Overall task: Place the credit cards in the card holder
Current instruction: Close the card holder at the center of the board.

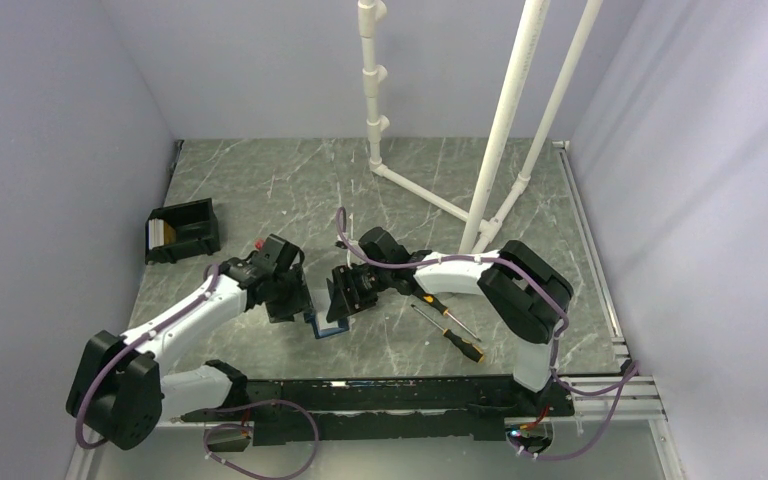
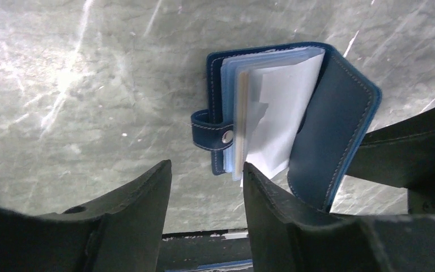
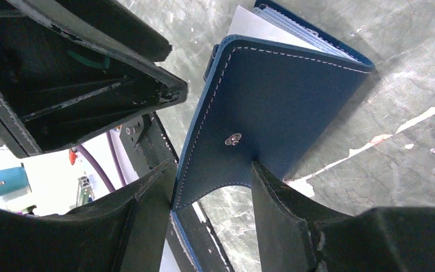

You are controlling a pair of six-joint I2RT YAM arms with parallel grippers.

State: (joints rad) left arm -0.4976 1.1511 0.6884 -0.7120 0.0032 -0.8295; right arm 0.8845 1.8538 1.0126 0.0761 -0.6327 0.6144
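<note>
Card holder (image 2: 328, 119) between left tool (image 2: 207, 170) and right tool (image 3: 212, 167), screwdrivers (image 1: 450, 327) rightward.

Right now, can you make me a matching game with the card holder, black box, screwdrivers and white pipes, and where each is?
Things:
1 card holder
2 black box
3 screwdrivers
4 white pipes

Places:
A by the left wall
B standing at the back
C open in the middle
D lying flat, right of the middle

Pairs: 1-C, 2-A, 3-D, 4-B
</note>
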